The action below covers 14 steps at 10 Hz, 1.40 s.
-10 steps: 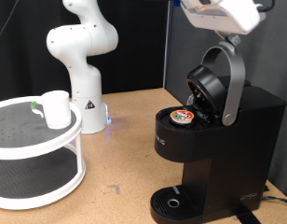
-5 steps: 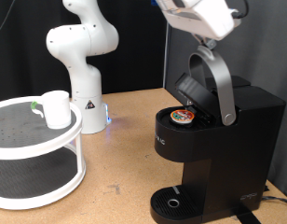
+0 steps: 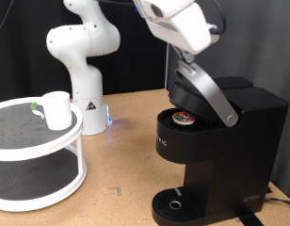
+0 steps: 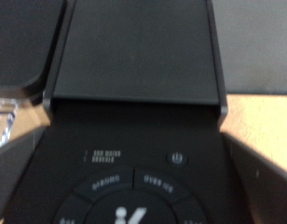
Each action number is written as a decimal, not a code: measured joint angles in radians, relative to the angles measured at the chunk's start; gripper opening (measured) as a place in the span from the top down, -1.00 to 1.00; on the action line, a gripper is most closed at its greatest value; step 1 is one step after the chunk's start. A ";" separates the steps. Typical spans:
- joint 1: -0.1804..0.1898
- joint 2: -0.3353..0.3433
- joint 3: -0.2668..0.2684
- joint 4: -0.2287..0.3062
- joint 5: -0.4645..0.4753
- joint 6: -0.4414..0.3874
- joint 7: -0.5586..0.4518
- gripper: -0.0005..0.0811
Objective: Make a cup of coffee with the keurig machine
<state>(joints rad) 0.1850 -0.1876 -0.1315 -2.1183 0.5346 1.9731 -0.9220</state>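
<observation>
The keurig machine (image 3: 241,141) stands at the exterior view's right, its round drip tray (image 3: 173,204) bare. Its lid is tilted partly down over a foil-topped coffee pod (image 3: 185,119) sitting in the holder. My gripper (image 3: 189,58) is at the exterior view's top, pressed against the upper end of the grey-silver lid handle (image 3: 211,96). The white cup (image 3: 56,109) stands on the top tier of a white round shelf (image 3: 32,141) at the exterior view's left, far from the gripper. The wrist view shows the machine's black lid top (image 4: 134,56) and its buttons (image 4: 178,158) close up.
A white robot arm base (image 3: 85,66) stands behind the shelf at the back. The wooden tabletop (image 3: 121,160) lies between the shelf and the machine. A cable trails at the machine's lower right.
My gripper has moved down and towards the exterior view's left, swinging the lid handle down from upright. The lid now partly covers the pod. The cup has not moved.
</observation>
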 joint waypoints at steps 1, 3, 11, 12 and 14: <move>-0.007 0.001 0.000 -0.005 -0.017 0.001 0.000 0.99; -0.018 0.003 -0.002 -0.014 -0.056 -0.004 0.000 0.99; -0.051 0.102 -0.015 -0.111 -0.163 0.114 0.004 0.99; -0.052 0.111 -0.016 -0.111 -0.158 0.131 0.003 0.99; -0.052 0.112 -0.016 -0.111 -0.152 0.132 -0.001 0.99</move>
<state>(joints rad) 0.1335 -0.0760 -0.1478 -2.2289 0.3828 2.1054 -0.9228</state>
